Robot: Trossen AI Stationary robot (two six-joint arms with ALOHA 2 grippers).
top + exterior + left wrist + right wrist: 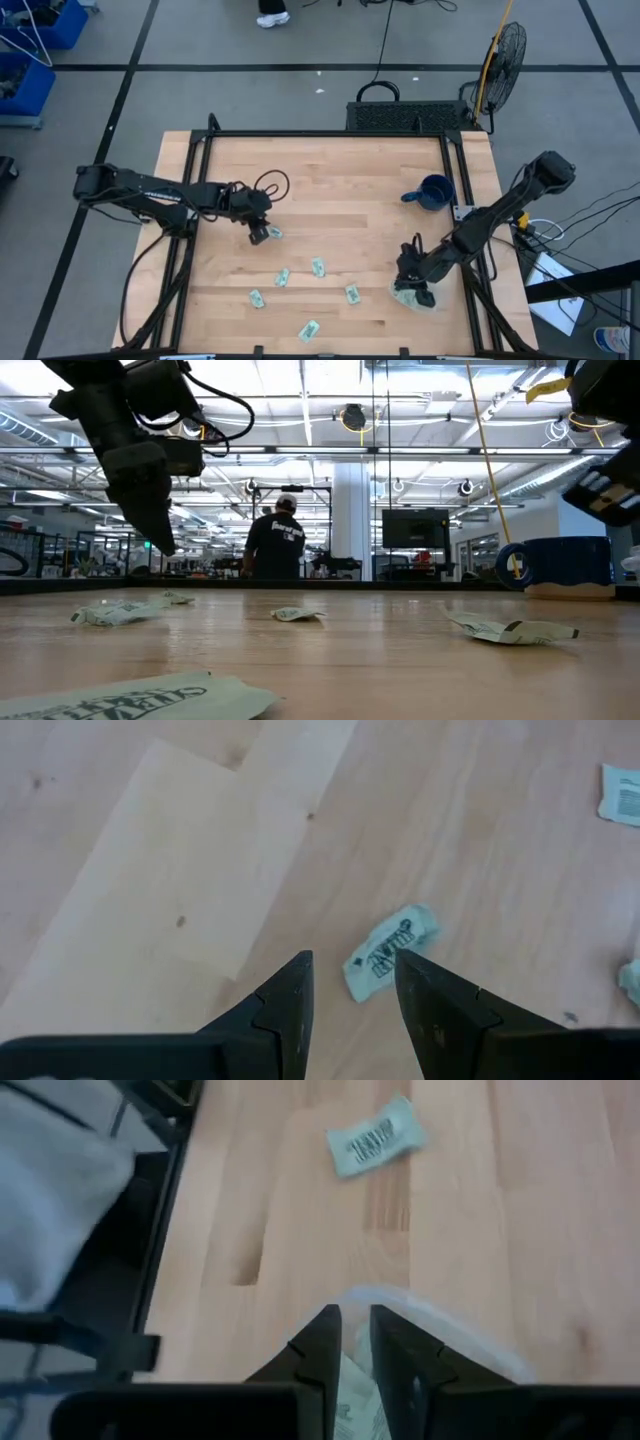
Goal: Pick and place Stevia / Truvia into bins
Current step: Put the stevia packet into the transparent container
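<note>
Where the dark blue mug (435,191) stands: clear bin (415,298) close by toward the front edge, right gripper (414,284) over it, jaws narrowly apart above sachets (352,1402) inside. Farther off, left gripper (352,982) spread over one Stevia sachet (391,949); five more loose nearby. Bin hidden in low view; person (277,544) behind.

Evenly bright from ceiling strip lights (300,400); soft shadows only; nearest sachet (150,698) blurred in low view.
</note>
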